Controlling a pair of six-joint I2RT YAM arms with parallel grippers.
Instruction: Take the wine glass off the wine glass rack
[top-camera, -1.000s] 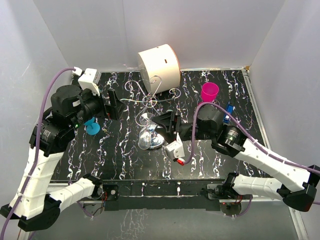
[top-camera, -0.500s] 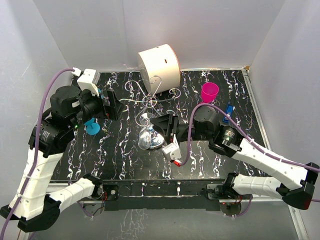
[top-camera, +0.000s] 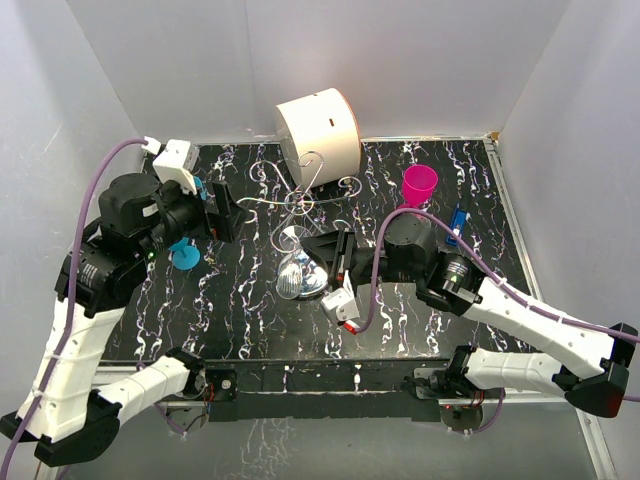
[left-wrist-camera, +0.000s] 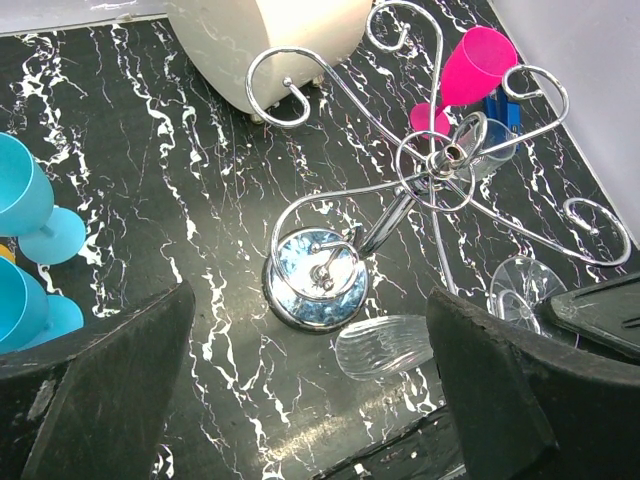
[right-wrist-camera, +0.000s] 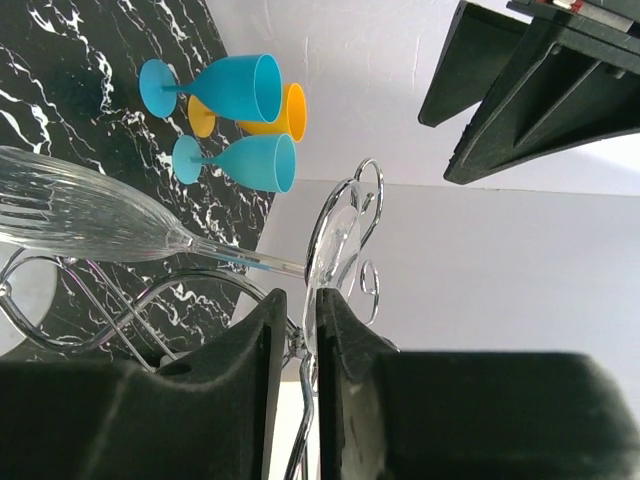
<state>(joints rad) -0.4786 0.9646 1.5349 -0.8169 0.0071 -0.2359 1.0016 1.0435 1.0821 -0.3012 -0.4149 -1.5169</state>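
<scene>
The wine glass rack (top-camera: 303, 192) stands mid-table, a silver wire stand with scroll arms (left-wrist-camera: 440, 165) on a round chrome base (left-wrist-camera: 315, 280). A clear ribbed wine glass (left-wrist-camera: 385, 345) hangs from it, bowl low and foot (left-wrist-camera: 520, 290) caught in a wire arm. In the right wrist view its bowl (right-wrist-camera: 90, 215) points left. Its stem runs to the foot (right-wrist-camera: 338, 245), which sits edge-on between the fingers of my right gripper (right-wrist-camera: 297, 300). The jaws stand narrowly apart, with a slim gap left of the foot. My left gripper (top-camera: 225, 210) hovers wide open left of the rack, holding nothing.
A white drum (top-camera: 318, 130) stands behind the rack. A pink cup (top-camera: 420, 185) and a blue object (top-camera: 458, 222) are at the right. Teal glasses (left-wrist-camera: 25, 200) and an orange one (right-wrist-camera: 285, 112) lie at the left, beside the left arm. White walls enclose the table.
My right gripper has stayed at the rack and its jaws have narrowed around the glass foot. The left arm has barely shifted and stays wide open.
</scene>
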